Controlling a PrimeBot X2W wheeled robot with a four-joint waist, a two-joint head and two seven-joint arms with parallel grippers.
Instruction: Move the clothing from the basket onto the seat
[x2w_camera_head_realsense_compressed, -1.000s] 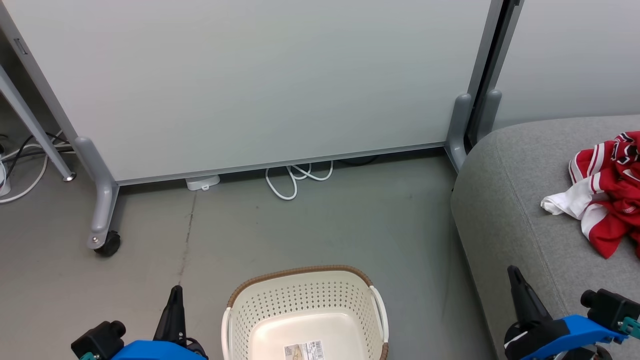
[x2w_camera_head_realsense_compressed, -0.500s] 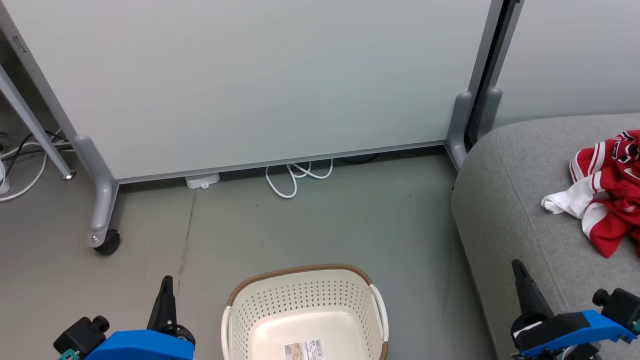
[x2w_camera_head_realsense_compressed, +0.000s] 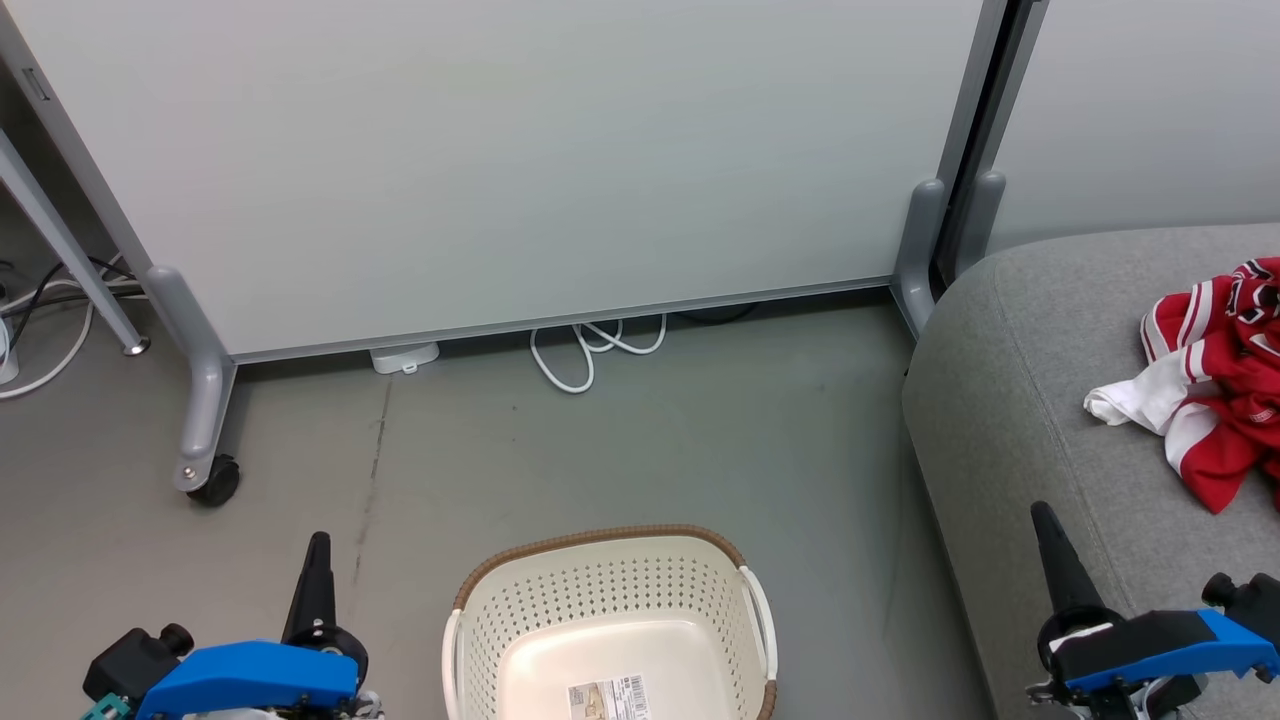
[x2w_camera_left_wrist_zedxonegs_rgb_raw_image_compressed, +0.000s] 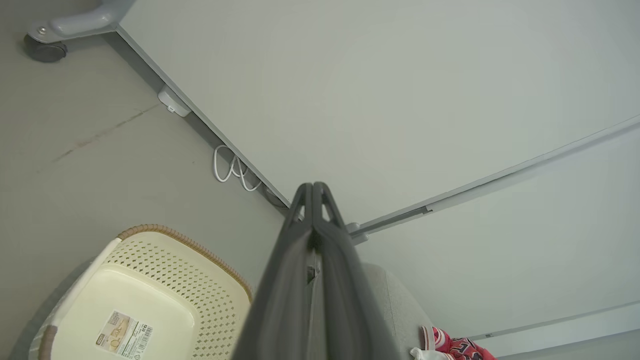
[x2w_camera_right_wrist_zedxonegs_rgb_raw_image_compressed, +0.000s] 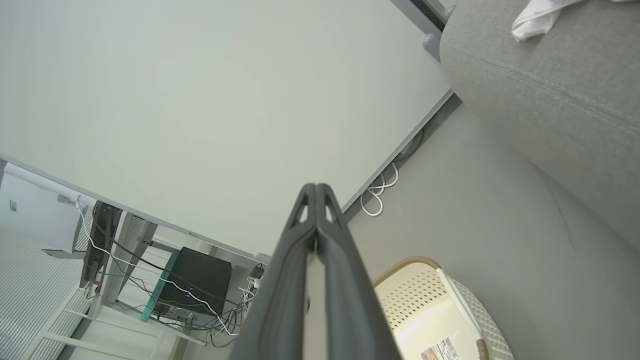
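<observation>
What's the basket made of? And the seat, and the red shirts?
The basket looks like smooth cream plastic: even punched holes, slight sheen. Its brown rim looks woven, though it may be moulded. The seat is matte grey fabric with a stitched seam. The shirts seem to be soft, thin cloth, since they lie crumpled in folds.

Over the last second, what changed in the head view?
Left end effector slid left and up the head view; right end effector edged up and slightly right. Both stayed shut, nothing taken or released. The whole picture also crept up slightly: camera, not objects. Basket still empty, clothing still on the seat.
</observation>
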